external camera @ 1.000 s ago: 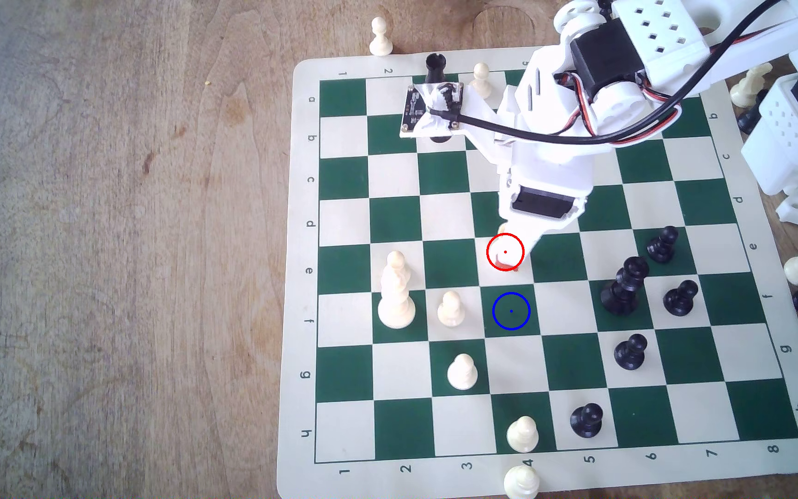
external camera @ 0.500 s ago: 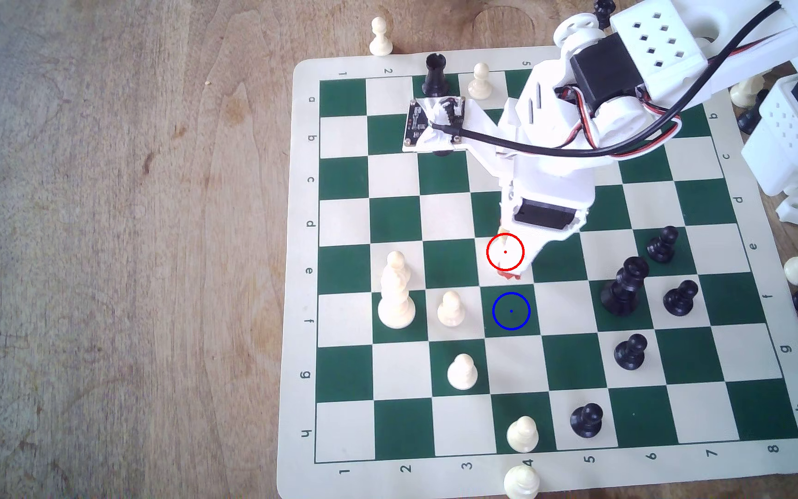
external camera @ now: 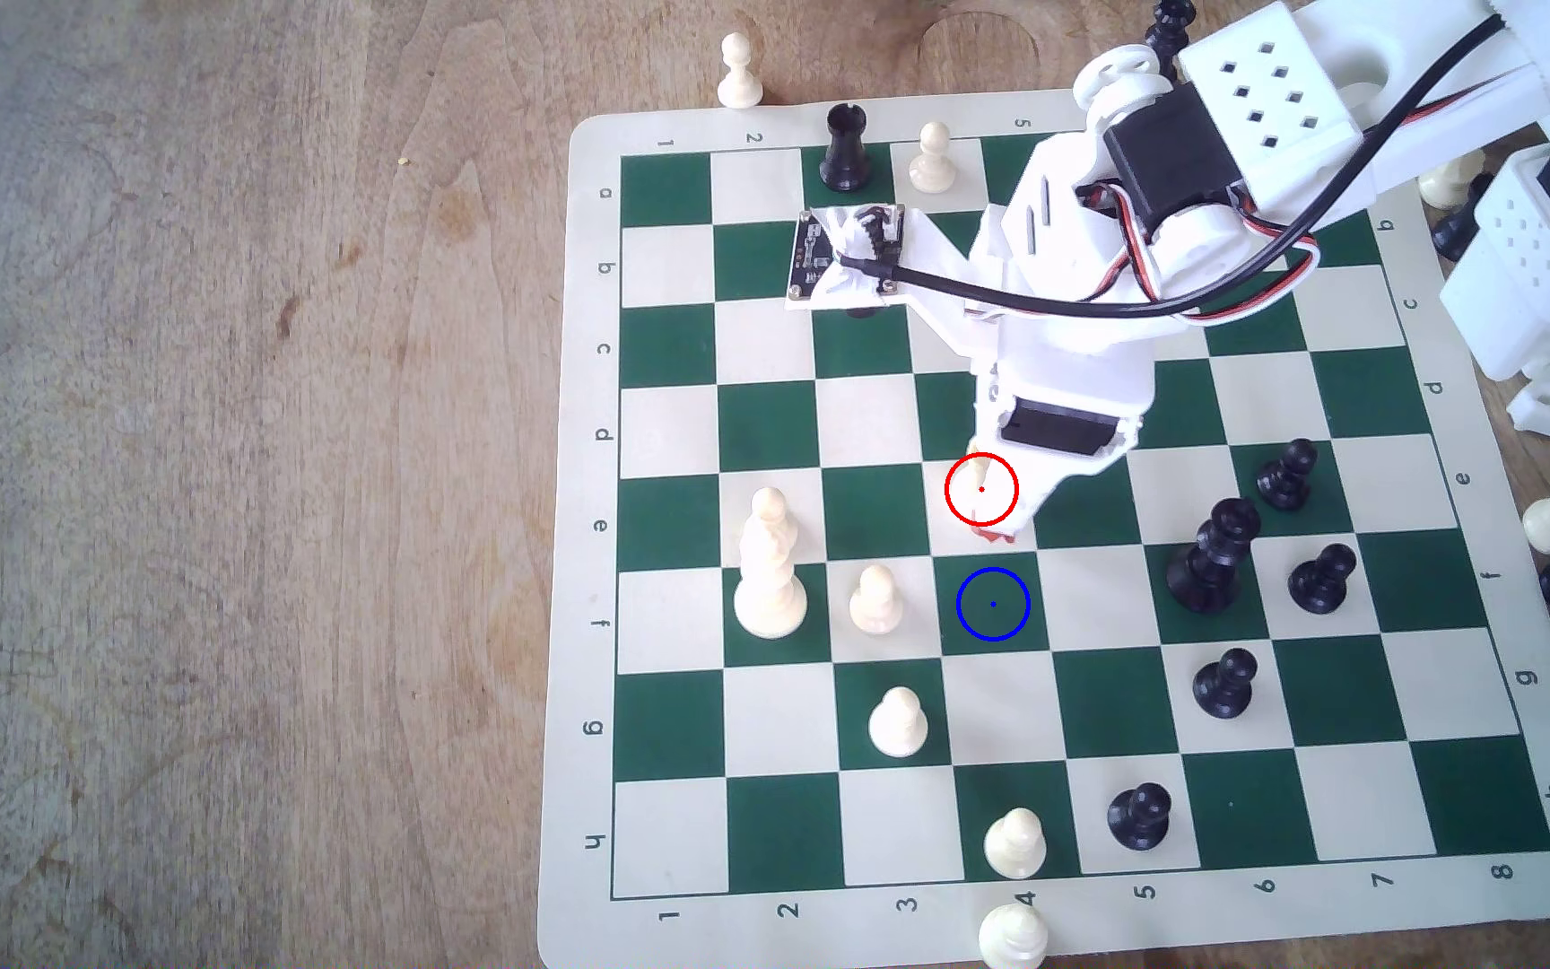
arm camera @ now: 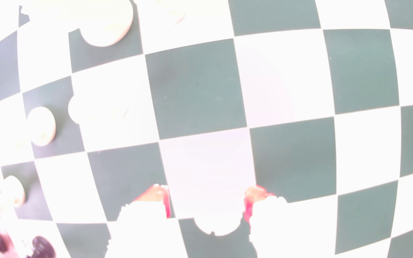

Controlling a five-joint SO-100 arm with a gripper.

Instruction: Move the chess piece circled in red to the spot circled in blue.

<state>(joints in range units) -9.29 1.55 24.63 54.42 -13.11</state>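
My gripper (external camera: pixel 995 533) hangs over the red-ringed square, just beside the spot (external camera: pixel 992 604). Its red-tipped fingers (arm camera: pixel 158 196) stand apart around a washed-out piece (arm camera: pixel 215 223); I cannot tell if they grip it.

Worn matt wood counter (external camera: pixel 240 466), matt vinyl-looking board (external camera: pixel 1125 689), glossy plastic pawns (external camera: pixel 899 722), white plastic claw (external camera: pixel 995 531).
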